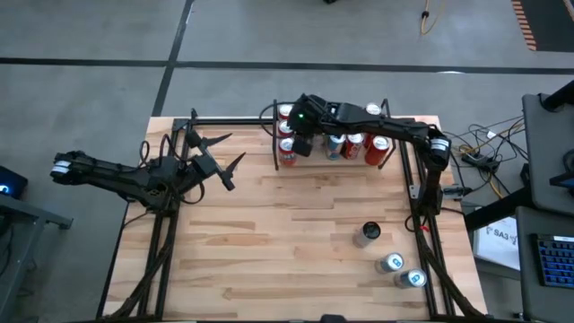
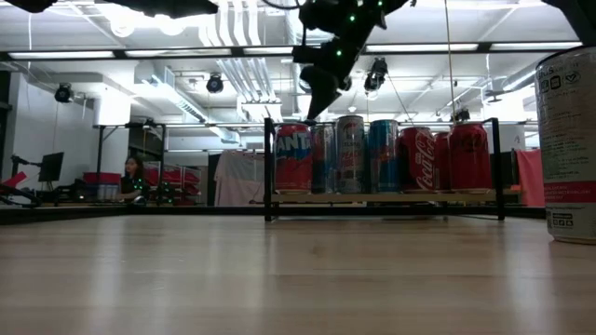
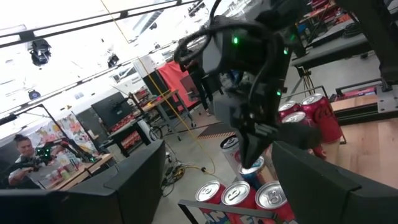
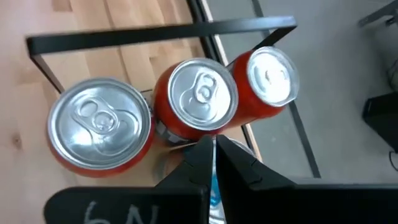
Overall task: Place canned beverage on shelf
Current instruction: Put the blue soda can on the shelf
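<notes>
The shelf [image 2: 391, 197], a light-wood board with black rails [image 1: 275, 148], stands at the table's far edge and holds several upright cans: a Fanta can [image 2: 292, 158], red cans [image 4: 196, 99] and a blue can [image 2: 383, 156]. My right gripper [image 4: 214, 149] is shut and points down just above the cans at the shelf's left end [image 1: 300, 135]. A blue can [image 3: 252, 168] stands right under its fingertips. My left gripper [image 1: 229, 152] is open and empty over the table's left half.
Three loose cans stand on the tabletop at the near right [image 1: 368, 233], [image 1: 391, 263], [image 1: 413, 278]; one looms at the right of the low view [image 2: 568, 140]. Bare wood lies between the shelf and these cans. A person sits in the room beyond [image 2: 133, 177].
</notes>
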You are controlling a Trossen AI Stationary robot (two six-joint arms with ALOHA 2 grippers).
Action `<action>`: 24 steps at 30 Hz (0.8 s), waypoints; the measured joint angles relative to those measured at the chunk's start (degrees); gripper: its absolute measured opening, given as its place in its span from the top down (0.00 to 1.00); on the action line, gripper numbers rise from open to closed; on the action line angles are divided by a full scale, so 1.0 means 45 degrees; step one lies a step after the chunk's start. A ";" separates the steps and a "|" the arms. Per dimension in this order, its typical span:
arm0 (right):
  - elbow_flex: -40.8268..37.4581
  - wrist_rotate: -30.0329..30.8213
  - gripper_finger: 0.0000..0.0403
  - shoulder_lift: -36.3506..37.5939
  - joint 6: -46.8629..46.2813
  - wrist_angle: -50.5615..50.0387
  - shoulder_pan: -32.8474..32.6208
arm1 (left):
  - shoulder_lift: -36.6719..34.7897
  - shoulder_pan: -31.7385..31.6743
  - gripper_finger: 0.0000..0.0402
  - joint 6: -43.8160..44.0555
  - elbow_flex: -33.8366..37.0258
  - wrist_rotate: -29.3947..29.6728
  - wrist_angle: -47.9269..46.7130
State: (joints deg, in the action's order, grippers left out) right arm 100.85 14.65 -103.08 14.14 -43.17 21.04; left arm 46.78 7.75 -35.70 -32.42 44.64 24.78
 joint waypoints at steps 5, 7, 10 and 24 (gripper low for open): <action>-0.0003 0.0039 0.98 -0.0156 -0.0200 -0.0196 0.0000 | 0.0000 0.0000 0.31 0.0004 0.0000 0.0000 0.0000; -0.0003 0.0034 0.98 -0.0156 -0.0325 -0.0379 -0.0009 | 0.0000 0.0000 0.31 0.0000 0.0000 0.0000 0.0000; -0.0003 -0.0060 0.98 -0.0156 -0.0641 -0.0673 -0.0049 | 0.0000 0.0000 0.31 0.0000 0.0000 0.0000 0.0000; -0.0003 0.0908 0.98 -0.0146 -0.0860 -0.0226 -0.0056 | 0.0000 0.0000 0.31 0.0000 0.0000 0.0000 -0.0005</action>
State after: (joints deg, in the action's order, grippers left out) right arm 100.84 18.74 -103.74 10.27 -44.18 20.79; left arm 46.78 7.75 -35.70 -32.42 44.64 24.75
